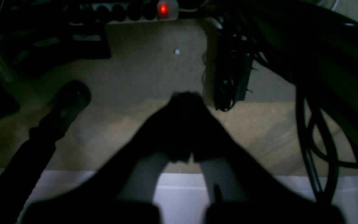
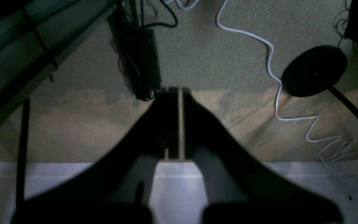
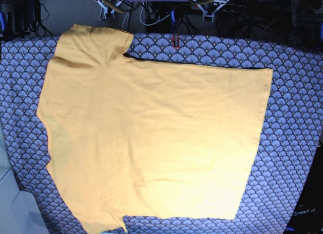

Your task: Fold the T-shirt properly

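Currently the T-shirt (image 3: 151,138) lies flat, unfolded, on the patterned cloth (image 3: 295,118) covering the counter. Left tool (image 1: 186,101) & right tool (image 2: 174,93): both pressed together, empty, parked over the floor. Recommended: pinch sleeve edge, fold inward w/o wrinkles. Base view alone shows the shirt; wrist views only floor, cables.

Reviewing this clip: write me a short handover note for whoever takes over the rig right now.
Left gripper: shut, empty, away from the table.
Right gripper: shut, empty, also off the table.
T-shirt: spread flat on the patterned cloth, collar toward the base view's left, hem toward its right; one sleeve lies out at the top.
Done: shirt laid out, no fold visible.
Left: all the folding.
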`<state>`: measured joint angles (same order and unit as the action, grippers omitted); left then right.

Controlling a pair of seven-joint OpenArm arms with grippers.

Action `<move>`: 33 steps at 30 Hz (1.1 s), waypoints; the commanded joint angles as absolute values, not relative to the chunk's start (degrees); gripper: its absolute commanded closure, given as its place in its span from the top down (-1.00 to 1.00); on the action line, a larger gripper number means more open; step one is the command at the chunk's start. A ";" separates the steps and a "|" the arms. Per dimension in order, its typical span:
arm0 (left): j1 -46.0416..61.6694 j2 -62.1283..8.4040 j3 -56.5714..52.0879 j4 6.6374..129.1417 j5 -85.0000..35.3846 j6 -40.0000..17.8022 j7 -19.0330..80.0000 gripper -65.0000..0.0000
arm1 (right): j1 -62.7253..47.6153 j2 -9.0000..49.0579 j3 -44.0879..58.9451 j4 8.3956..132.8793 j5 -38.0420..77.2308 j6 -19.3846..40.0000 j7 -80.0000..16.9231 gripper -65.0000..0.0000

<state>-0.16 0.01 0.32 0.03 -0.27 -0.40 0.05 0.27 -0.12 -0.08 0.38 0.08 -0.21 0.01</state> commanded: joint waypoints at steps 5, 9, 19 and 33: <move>0.04 -0.04 0.40 0.04 -0.04 -0.48 0.04 -0.99 | 0.13 0.31 -0.22 0.48 0.31 0.31 -0.13 -1.00; -0.22 -0.04 0.40 0.00 -0.04 -0.48 0.48 -0.99 | -0.40 0.40 0.04 0.48 0.31 0.31 -0.04 -1.00; 9.10 -1.36 0.40 0.22 0.04 -1.10 -16.04 -1.00 | -11.65 0.22 0.22 1.36 0.31 0.22 20.79 -1.00; 21.93 -4.18 0.04 0.00 -0.40 -11.03 -42.59 -1.00 | -29.67 1.71 -0.40 1.10 0.04 0.31 61.32 -1.00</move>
<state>21.12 -4.05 0.05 0.30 -0.58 -10.76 -42.50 -28.80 1.76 -0.40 1.34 0.10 -0.16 61.32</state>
